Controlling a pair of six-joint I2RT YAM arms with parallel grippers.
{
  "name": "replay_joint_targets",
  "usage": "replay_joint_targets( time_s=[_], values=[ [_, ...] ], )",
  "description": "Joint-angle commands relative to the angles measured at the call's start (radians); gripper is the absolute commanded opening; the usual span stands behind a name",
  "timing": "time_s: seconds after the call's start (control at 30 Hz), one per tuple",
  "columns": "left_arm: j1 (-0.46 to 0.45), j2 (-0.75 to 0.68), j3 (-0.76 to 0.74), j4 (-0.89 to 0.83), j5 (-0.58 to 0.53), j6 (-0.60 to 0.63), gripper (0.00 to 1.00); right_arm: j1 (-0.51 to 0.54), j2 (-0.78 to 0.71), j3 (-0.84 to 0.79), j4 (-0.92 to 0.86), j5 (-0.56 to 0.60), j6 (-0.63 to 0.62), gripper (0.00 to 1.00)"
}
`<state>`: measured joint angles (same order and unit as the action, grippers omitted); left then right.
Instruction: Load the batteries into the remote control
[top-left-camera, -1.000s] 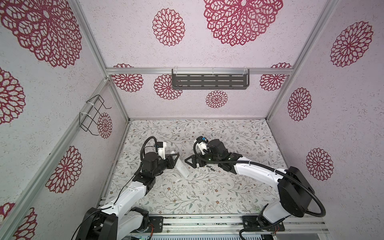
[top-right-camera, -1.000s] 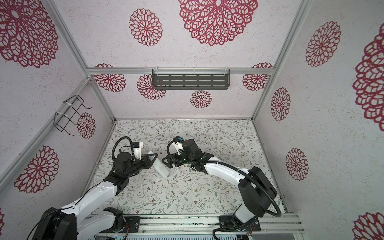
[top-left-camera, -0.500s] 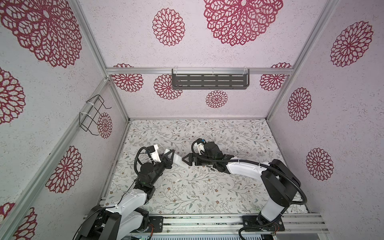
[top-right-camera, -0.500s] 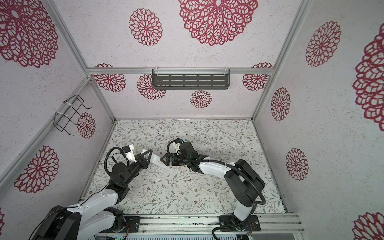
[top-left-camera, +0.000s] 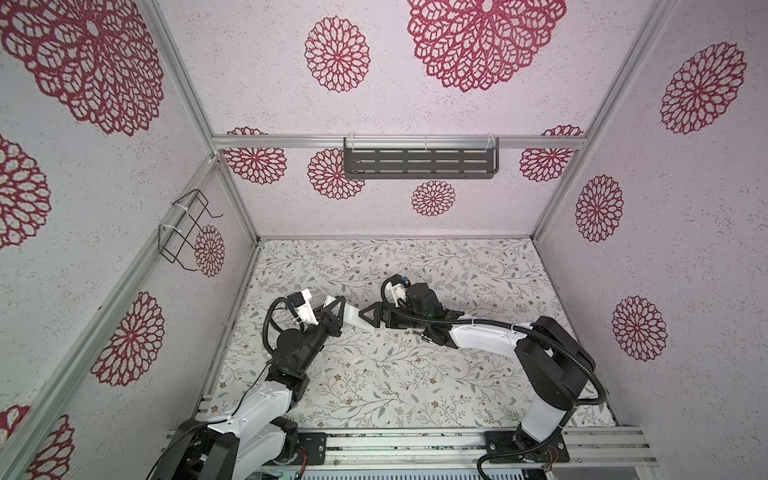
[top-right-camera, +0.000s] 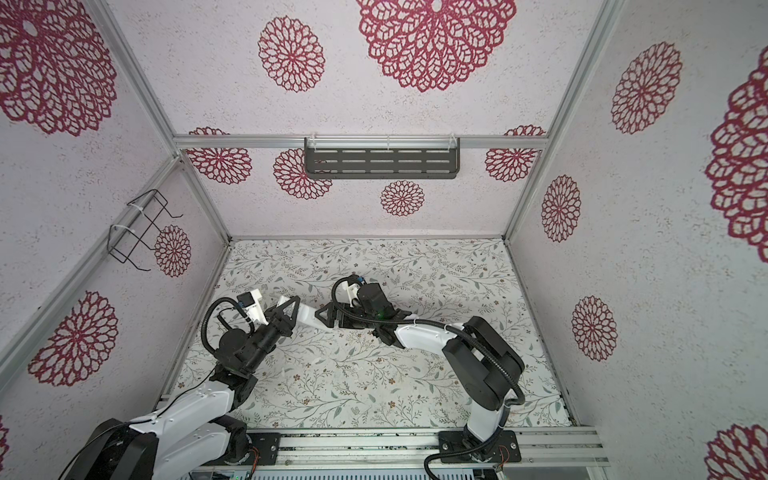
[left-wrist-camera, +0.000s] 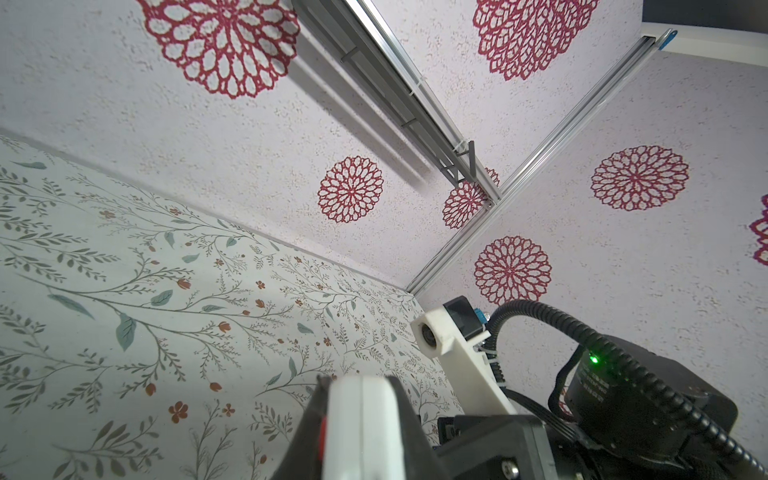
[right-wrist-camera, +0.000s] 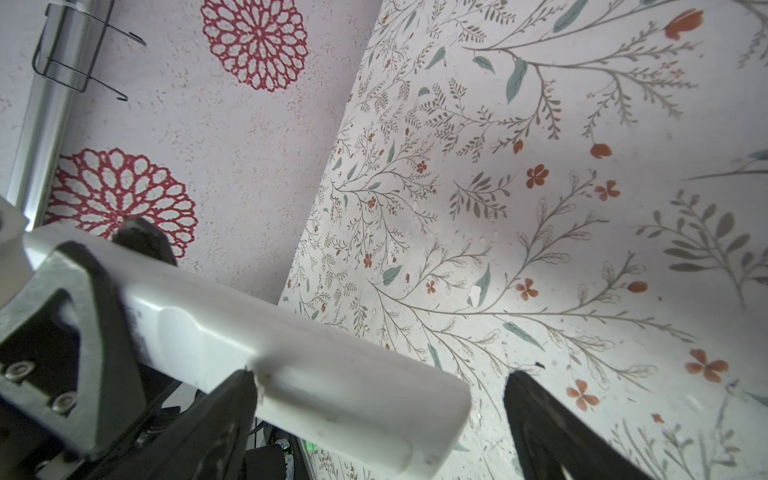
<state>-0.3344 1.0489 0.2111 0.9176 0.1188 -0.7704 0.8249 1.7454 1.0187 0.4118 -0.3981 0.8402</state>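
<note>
The remote control (top-left-camera: 354, 318) is a long white bar held off the table at mid-left in both top views, its plain back showing. My left gripper (top-left-camera: 335, 310) is shut on one end of it; in the left wrist view that end (left-wrist-camera: 361, 424) fills the gap between the black fingers (left-wrist-camera: 305, 436). My right gripper (top-left-camera: 368, 318) is open around the remote's free end (right-wrist-camera: 340, 390). One finger (right-wrist-camera: 224, 415) lies close against the remote, the other finger (right-wrist-camera: 552, 428) stands well clear. The batteries are on the table, partly hidden under my right wrist.
Floral table cover (top-left-camera: 395, 386). A dark slotted shelf (top-left-camera: 419, 163) hangs on the back wall and a wire rack (top-left-camera: 183, 232) on the left wall. Both arms meet left of centre (top-right-camera: 307, 318), with their bases at the front rail (top-right-camera: 374, 449).
The left gripper has drawn back and swung the remote round toward the right arm. The right gripper has moved left onto the remote's free end, staying open.
</note>
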Motion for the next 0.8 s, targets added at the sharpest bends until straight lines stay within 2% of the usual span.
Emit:
replay_joint_targets(
  time_s=[0.0,0.47,0.77],
  values=[
    [-0.005,-0.015,-0.005,0.045,-0.011,-0.015,0.00,0.014,0.009,0.045,0.068,-0.022,0.025,0.97],
    [-0.005,-0.062,-0.010,0.036,-0.022,-0.022,0.00,0.034,0.066,0.081,0.020,0.010,0.020,0.90],
    [-0.009,-0.086,-0.023,0.036,-0.060,-0.020,0.00,0.048,0.086,0.098,0.040,-0.008,0.042,0.92]
  ],
)
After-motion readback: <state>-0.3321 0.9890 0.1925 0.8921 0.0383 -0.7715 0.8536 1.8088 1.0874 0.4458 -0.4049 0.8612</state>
